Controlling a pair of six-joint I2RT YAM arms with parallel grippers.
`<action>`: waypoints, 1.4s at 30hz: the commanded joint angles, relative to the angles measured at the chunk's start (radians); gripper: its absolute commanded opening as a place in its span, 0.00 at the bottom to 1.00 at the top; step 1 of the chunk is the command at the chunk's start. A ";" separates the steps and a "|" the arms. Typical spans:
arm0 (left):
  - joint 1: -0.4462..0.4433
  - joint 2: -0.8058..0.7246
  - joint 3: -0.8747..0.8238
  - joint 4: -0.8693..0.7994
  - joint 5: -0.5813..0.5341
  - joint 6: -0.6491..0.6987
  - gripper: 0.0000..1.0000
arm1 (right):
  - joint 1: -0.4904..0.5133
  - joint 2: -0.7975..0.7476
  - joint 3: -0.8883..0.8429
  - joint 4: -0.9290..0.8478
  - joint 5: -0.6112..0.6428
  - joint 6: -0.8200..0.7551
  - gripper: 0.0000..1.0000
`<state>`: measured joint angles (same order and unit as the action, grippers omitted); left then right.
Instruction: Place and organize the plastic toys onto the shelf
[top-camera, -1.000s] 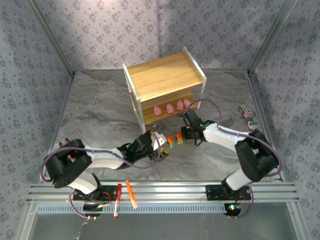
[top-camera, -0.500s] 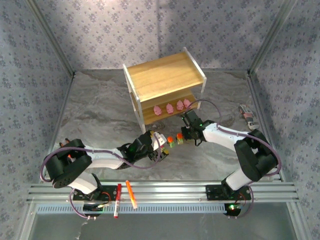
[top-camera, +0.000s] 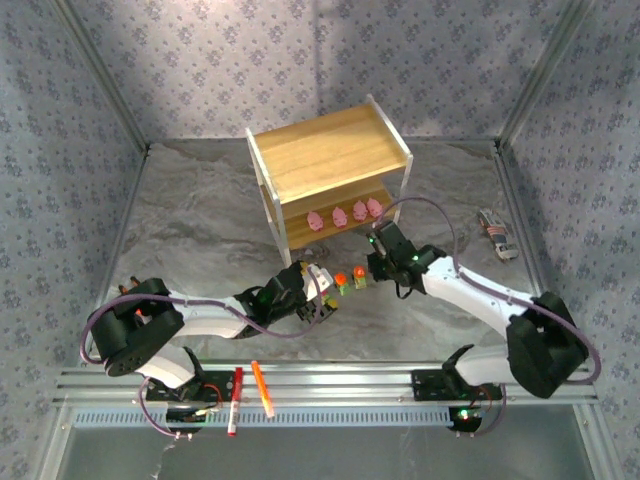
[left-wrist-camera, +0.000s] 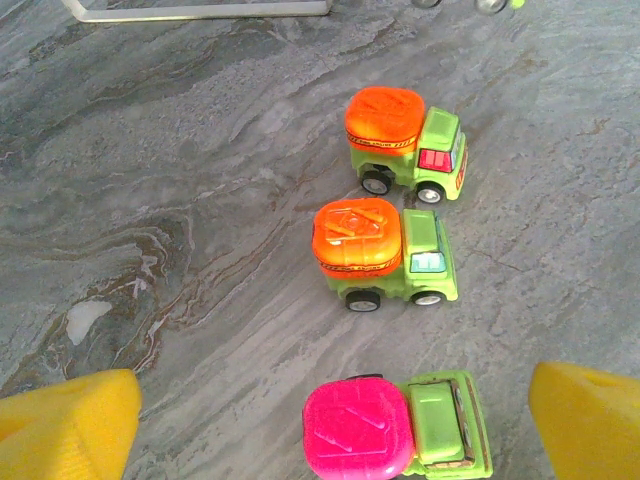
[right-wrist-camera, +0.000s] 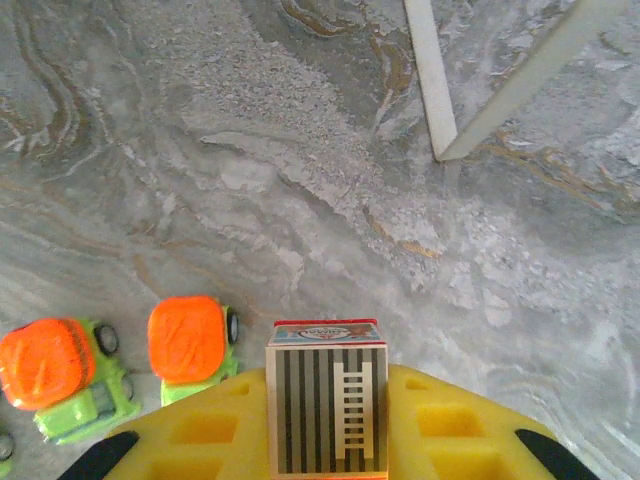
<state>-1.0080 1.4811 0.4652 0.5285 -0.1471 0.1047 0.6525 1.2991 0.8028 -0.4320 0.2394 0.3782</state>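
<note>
The shelf (top-camera: 330, 155) stands at the back centre, with several pink toys (top-camera: 345, 214) in a row on its lower board. Two orange-topped green trucks (top-camera: 350, 278) sit on the table in front of it; they also show as orange trucks (left-wrist-camera: 385, 250) in the left wrist view. My left gripper (left-wrist-camera: 330, 425) is open, its yellow pads either side of a magenta-topped truck (left-wrist-camera: 395, 428) without touching it. My right gripper (right-wrist-camera: 325, 435) is shut on a truck with a grey-brown striped top (right-wrist-camera: 325, 385), just right of the orange pair (right-wrist-camera: 190, 340).
A red pen (top-camera: 236, 398) and an orange pen (top-camera: 262, 388) lie on the front rail. A small grey and red object (top-camera: 497, 235) lies at the right wall. The shelf's white legs (right-wrist-camera: 430, 70) stand just beyond my right gripper. Patterned walls enclose the table.
My right gripper has closed on the striped-top truck, and the right arm's elbow has swung out toward the near right. The left arm has not moved.
</note>
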 joint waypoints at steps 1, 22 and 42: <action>0.006 0.006 0.006 0.036 -0.035 0.012 1.00 | 0.028 -0.081 0.006 -0.131 0.058 0.047 0.26; 0.006 0.005 0.006 0.038 -0.048 0.013 1.00 | 0.217 -0.242 0.531 -0.584 0.271 0.027 0.26; 0.026 -0.026 -0.025 0.068 -0.007 0.016 1.00 | 0.168 0.024 1.135 -0.689 0.221 -0.220 0.26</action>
<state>-1.0058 1.4803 0.4530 0.5598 -0.1432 0.1154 0.8463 1.2789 1.8595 -1.0855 0.4911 0.2272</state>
